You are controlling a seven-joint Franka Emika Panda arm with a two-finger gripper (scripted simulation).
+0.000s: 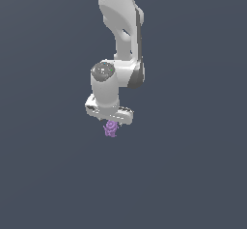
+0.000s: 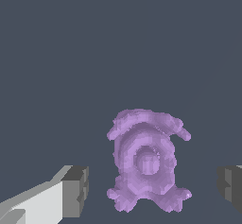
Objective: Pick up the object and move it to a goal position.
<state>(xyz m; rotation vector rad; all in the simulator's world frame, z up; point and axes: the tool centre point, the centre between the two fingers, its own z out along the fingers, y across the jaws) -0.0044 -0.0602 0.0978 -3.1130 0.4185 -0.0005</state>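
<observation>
The object [image 1: 111, 128] is a tiny light-purple lumpy figurine with knobbly protrusions. In the exterior view it shows just under the white gripper [image 1: 112, 123], near the middle of the picture. In the wrist view the object [image 2: 147, 160] lies between the two grey fingertips [image 2: 75, 191], with a clear gap on each side. The gripper [image 2: 153, 187] is open and straddles the object without touching it. In the exterior view the hand hides the fingers.
The white arm [image 1: 120, 25] comes down from the top of the exterior view. All around is a plain dark grey-blue surface [image 1: 193, 175] with no other objects or edges in view.
</observation>
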